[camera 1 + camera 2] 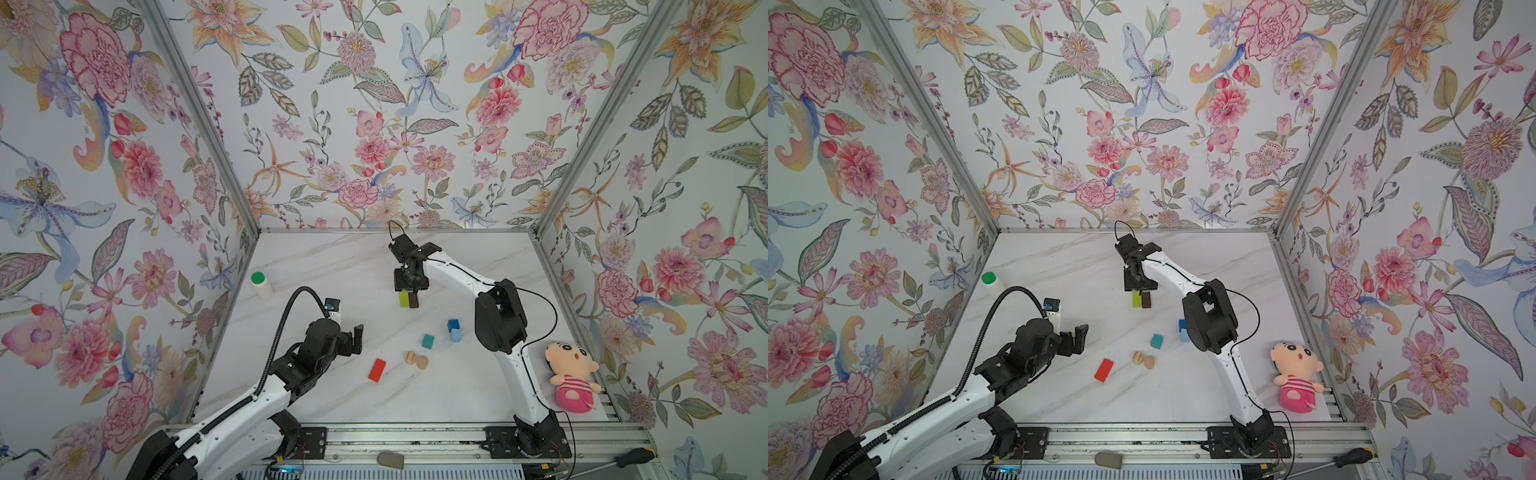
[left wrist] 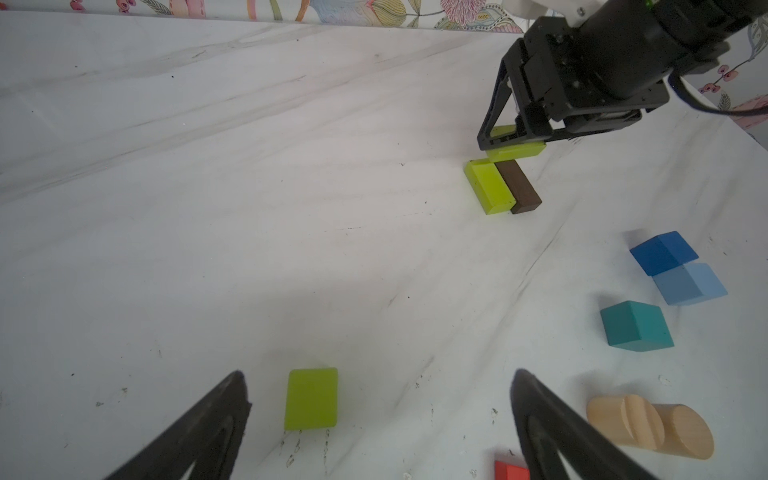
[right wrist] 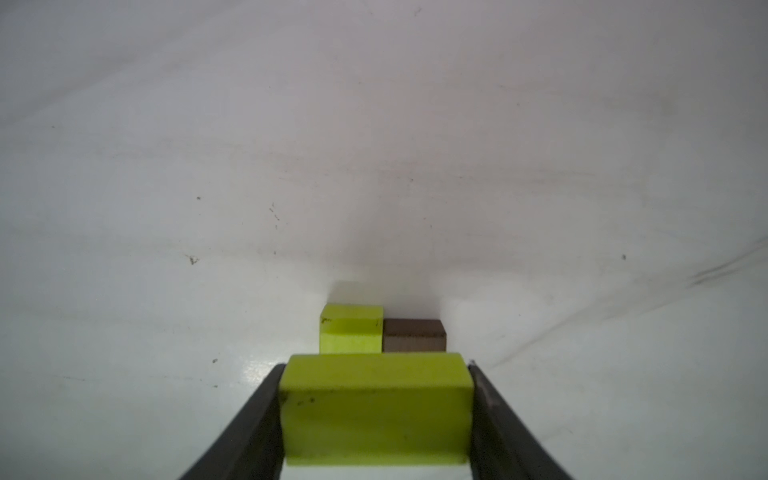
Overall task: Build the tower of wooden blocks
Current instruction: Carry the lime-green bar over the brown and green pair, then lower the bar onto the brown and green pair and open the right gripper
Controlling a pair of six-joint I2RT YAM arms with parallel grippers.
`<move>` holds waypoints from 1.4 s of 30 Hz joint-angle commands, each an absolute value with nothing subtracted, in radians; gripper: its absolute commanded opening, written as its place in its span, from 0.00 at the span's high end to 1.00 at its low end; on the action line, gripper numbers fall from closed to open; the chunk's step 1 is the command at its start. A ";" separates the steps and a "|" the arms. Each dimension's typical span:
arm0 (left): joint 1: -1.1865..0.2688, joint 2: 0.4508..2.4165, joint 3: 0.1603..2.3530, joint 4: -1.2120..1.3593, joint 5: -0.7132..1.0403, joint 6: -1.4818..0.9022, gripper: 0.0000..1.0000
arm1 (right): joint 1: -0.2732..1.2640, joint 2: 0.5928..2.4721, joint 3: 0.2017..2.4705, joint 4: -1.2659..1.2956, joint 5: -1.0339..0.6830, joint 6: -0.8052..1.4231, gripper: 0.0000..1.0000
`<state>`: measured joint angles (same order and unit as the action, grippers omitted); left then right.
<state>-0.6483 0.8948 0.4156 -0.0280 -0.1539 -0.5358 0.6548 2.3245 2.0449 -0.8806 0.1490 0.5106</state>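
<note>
Bare tabletop (image 1: 328, 266) lies open left of the paired blocks (image 1: 405, 299); right arm (image 1: 453, 270) blocks their right side.

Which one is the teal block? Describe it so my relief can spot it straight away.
Start at the pink doll at the right edge of the table and look toward the middle. Two blue blocks touch there; the teal block sits alone beside them, greener than both.

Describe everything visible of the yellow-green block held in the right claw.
The held yellow-green block is a rectangular brick, apparently painted wood, matte, with small dark scuffs. The right claw is shut on it, a finger against each end, holding it level. It hangs crosswise over the back end of a second yellow-green block and a dark brown block lying side by side on the table; whether it touches them is unclear.
</note>
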 commanded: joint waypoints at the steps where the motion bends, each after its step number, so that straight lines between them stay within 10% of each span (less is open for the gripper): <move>1: -0.644 0.903 0.432 -0.016 -0.132 -0.515 0.01 | 0.657 2.350 2.030 -0.903 0.152 0.526 0.46; 23: -0.641 0.920 0.428 -0.010 -0.135 -0.513 0.01 | 0.654 2.393 2.042 -0.902 0.140 0.515 0.42; 31: -0.637 0.917 0.435 -0.015 -0.139 -0.511 0.01 | 0.654 2.373 2.051 -0.902 0.137 0.502 0.15; 42: -0.637 0.904 0.455 -0.038 -0.144 -0.514 0.01 | 0.662 2.220 1.999 -0.901 0.138 0.468 0.10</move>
<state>-0.6464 0.9127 0.4248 -0.0227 -0.1375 -0.5301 0.6548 2.3264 2.0224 -0.8791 0.1390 0.4866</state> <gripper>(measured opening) 0.993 0.903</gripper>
